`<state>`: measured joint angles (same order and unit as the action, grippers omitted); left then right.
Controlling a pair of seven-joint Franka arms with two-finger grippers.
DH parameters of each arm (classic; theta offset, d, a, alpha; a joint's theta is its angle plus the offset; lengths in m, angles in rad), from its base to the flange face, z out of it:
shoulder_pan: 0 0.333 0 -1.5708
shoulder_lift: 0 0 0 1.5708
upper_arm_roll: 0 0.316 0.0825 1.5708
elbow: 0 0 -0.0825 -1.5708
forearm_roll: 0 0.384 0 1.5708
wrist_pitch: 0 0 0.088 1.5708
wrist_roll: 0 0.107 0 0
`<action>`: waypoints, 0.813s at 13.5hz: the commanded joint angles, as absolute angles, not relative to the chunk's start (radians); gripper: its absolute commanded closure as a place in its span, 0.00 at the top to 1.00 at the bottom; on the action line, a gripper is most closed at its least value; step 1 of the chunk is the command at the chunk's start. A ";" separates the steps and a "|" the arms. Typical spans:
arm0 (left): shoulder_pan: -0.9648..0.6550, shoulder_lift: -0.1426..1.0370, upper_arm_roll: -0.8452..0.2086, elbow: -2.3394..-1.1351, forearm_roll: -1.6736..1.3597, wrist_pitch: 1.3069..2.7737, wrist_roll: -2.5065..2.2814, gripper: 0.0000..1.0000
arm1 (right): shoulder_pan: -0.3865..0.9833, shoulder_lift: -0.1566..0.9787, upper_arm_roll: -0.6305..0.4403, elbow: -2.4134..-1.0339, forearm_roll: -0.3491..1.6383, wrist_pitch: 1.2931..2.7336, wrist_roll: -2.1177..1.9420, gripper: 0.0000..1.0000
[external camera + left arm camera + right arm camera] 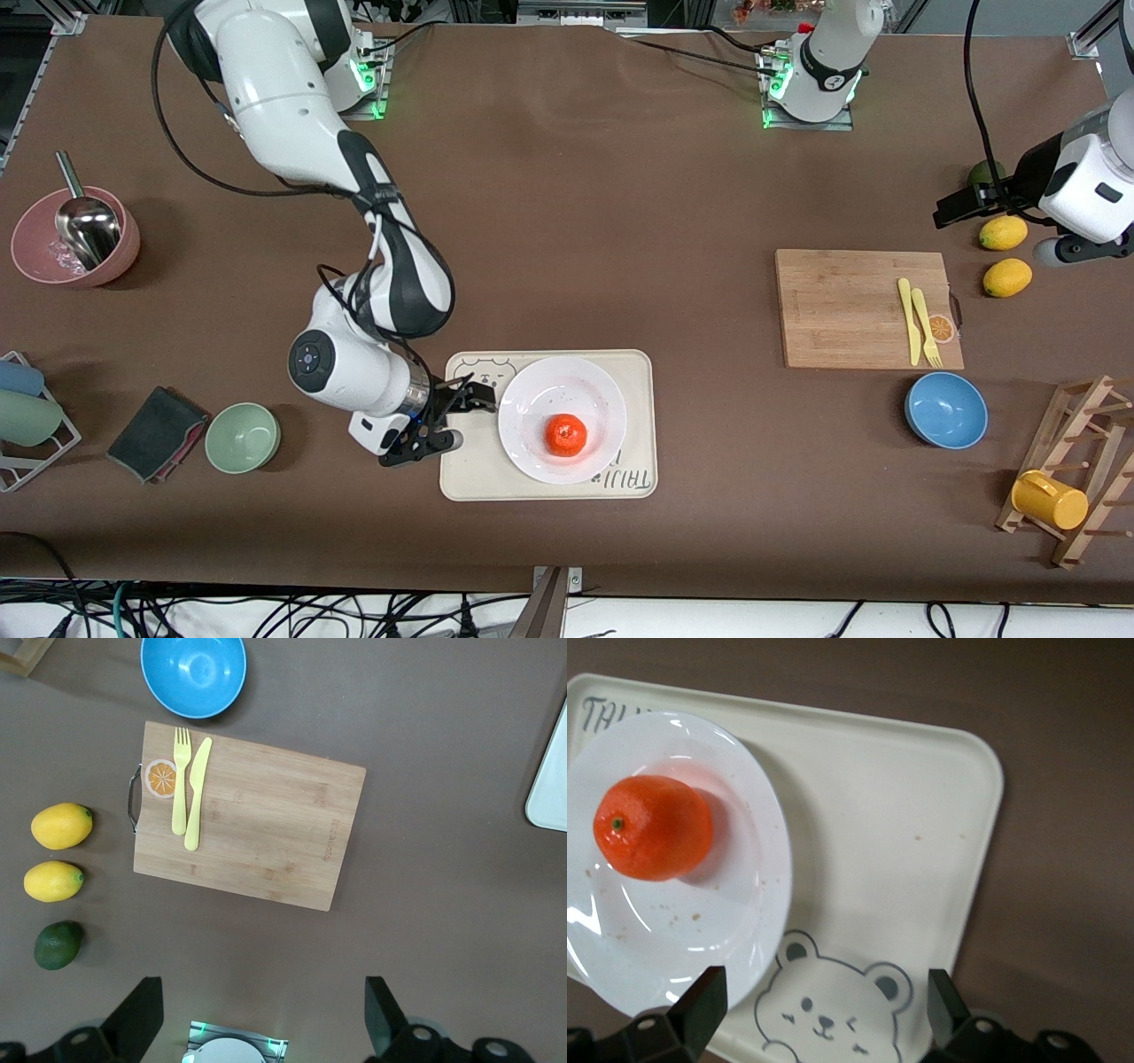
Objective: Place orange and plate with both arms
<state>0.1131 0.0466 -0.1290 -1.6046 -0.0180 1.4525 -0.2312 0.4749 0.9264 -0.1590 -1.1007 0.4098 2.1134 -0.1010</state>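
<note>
**Orange on plate, plate on tray**

The orange sits on the plate, and the plate rests on the tray, covering part of it. The right gripper is low at the tray's edge toward the right arm's end, just beside the plate, jaws spread apart and holding nothing. The left gripper hangs high, well apart from the tray, above bare table beside the board; its jaws are wide apart and empty.
</note>
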 commanded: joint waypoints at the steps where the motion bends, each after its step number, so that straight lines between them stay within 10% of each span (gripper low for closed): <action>1: 0.123 0.025 -0.127 -1.624 -0.043 1.463 -0.209 1.00 | 0.474 0.821 -0.234 -1.129 0.269 1.921 -0.095 1.00; 5: 0.101 0.025 -0.115 -1.623 -0.034 1.465 -0.209 1.00 | 0.477 0.642 -0.391 -1.124 0.242 1.632 -0.074 1.00; 11: 0.112 0.025 -0.115 -1.608 -0.041 1.482 -0.209 1.00 | 0.359 0.382 -0.358 -1.204 0.173 1.402 -0.075 1.00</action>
